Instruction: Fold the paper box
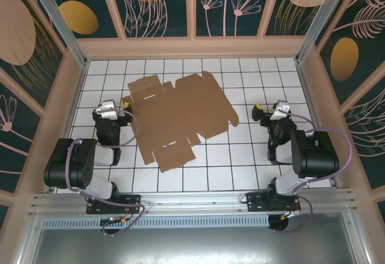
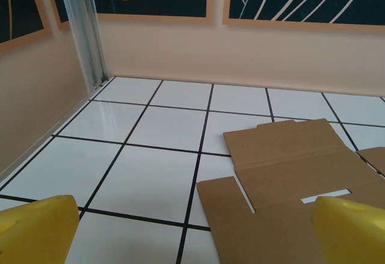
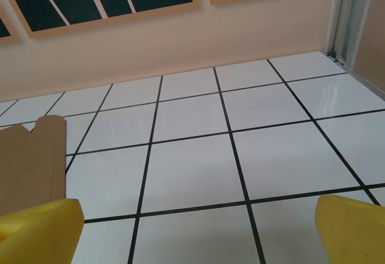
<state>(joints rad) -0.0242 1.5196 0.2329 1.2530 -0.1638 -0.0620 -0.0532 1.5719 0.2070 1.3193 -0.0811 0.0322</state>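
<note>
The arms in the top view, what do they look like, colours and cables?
The left arm and right arm are black, with rounded joint housings, pale grey lower links and looping lilac cables. The left end effector and right end effector carry white caps; their fingers are yellow.

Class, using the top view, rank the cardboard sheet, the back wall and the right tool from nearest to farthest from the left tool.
1. The cardboard sheet, just right of the left tool.
2. The back wall, straight ahead.
3. The right tool, far over to the right.
</note>
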